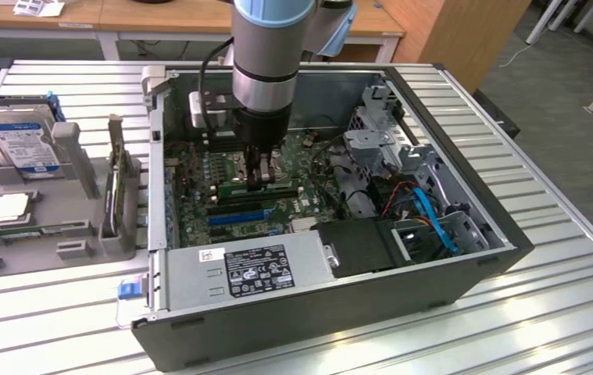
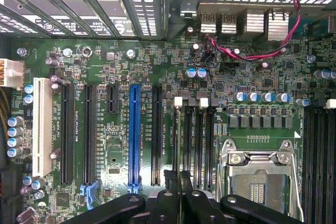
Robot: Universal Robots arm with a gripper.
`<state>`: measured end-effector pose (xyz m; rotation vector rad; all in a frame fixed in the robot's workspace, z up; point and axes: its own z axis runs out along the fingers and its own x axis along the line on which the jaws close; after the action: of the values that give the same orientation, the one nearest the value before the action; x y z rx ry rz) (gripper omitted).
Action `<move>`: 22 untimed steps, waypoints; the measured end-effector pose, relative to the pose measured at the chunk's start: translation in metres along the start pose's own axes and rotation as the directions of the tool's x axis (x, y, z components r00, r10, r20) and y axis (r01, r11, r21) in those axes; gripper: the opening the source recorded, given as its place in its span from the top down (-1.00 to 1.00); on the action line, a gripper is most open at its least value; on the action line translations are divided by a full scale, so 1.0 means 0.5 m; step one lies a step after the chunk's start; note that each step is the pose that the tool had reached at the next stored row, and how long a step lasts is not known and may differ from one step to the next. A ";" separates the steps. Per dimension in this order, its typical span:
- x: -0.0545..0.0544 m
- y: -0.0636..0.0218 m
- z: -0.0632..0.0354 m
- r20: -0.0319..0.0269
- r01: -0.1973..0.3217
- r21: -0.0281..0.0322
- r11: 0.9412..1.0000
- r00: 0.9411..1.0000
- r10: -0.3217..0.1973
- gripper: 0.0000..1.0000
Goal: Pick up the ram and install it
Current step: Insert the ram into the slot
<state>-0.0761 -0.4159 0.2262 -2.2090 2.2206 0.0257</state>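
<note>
My gripper (image 1: 267,178) reaches down into the open computer case (image 1: 505,234), over the middle of the green motherboard (image 1: 197,195). It is shut on the ram (image 1: 259,188), a thin green stick that lies across just above the board. In the wrist view the ram (image 2: 179,145) shows edge-on as a thin line between the black fingers (image 2: 167,203). It is lined up over a black memory slot (image 2: 187,140) with white end clips (image 2: 178,102). Whether the ram touches the slot I cannot tell.
A long blue slot (image 2: 134,135), black card slots (image 2: 66,135) and a white slot (image 2: 42,129) lie beside the memory slots. The open CPU socket (image 2: 260,177) is close by. Outside the case a grey holder (image 1: 67,226) carries a hard drive (image 1: 20,141). A power supply (image 1: 239,269) fills the near corner.
</note>
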 end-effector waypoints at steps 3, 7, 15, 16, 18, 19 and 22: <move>0.000 0.000 0.000 0.000 0.001 0.000 1.000 1.000 -0.001 0.76; 0.000 0.000 0.001 0.000 0.001 0.000 1.000 1.000 -0.001 0.76; 0.000 0.000 0.002 0.000 0.001 0.000 1.000 1.000 -0.001 0.76; 0.000 0.000 0.004 0.000 0.001 0.000 1.000 1.000 -0.001 0.76; 0.000 0.000 0.005 0.000 0.001 0.000 1.000 1.000 -0.001 0.76; 0.000 0.000 0.005 0.000 0.001 0.000 1.000 1.000 -0.001 0.76; 0.000 0.000 0.005 0.000 0.001 0.000 1.000 1.000 -0.001 0.76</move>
<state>-0.0759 -0.4159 0.2238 -2.2099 2.2198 0.0257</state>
